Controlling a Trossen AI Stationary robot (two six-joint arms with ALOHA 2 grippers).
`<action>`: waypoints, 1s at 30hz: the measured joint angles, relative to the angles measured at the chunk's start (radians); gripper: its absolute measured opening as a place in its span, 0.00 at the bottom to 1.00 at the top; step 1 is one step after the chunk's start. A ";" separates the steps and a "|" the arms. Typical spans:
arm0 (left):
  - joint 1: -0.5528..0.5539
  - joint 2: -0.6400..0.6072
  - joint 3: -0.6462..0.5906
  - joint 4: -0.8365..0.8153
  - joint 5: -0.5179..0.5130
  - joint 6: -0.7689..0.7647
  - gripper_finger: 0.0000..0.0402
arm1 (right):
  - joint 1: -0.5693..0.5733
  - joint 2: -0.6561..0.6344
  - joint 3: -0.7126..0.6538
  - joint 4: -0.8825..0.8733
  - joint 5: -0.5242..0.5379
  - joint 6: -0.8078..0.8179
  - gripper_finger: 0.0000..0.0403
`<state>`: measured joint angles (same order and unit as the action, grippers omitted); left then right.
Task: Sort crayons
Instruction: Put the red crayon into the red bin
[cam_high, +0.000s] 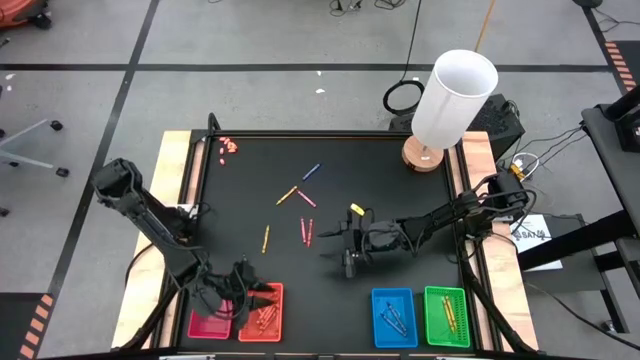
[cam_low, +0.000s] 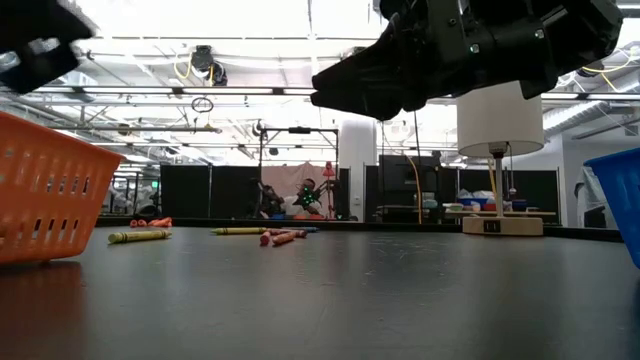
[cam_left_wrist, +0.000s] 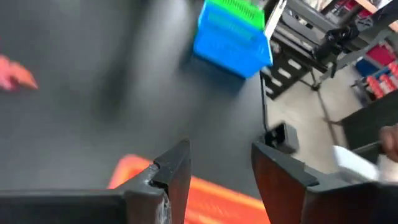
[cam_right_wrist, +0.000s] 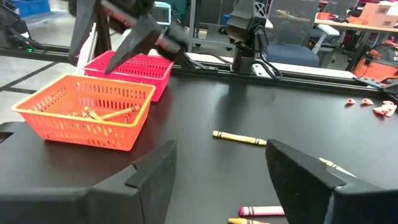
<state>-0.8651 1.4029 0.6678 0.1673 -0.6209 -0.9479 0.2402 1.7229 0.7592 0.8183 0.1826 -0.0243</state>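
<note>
On black table (cam_high: 400, 200), thin scattered crayons (cam_high: 296, 212), mixed colours

The left arm reaches to the table's near left edge, its tool (cam_high: 245, 290) with fingers parted. The right arm stretches in from the right toward mid-table, its tool (cam_high: 349, 262) empty with fingers spread wide.

Open black mat (cam_high: 250, 170) lies between scattered crayons (cam_high: 305, 231) mid-table; trays line the near edge, orange tray (cam_high: 265, 308) under the left gripper (cam_high: 243, 290); a lamp (cam_high: 440, 110) blocks the far right corner.
</note>
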 joint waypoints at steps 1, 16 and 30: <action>0.011 -0.017 0.000 0.000 -0.015 0.057 0.42 | -0.002 0.000 0.000 0.001 0.001 0.009 0.57; 0.206 -0.109 0.000 -0.043 -0.248 0.457 0.42 | -0.020 0.000 0.063 -0.138 0.296 0.091 0.51; 0.296 -0.110 0.000 -0.146 -0.163 0.519 0.42 | -0.123 0.048 0.170 -0.357 0.315 0.196 0.50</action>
<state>-0.5690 1.2930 0.6678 0.0209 -0.7844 -0.4289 0.1173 1.7710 0.9287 0.4618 0.4976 0.1721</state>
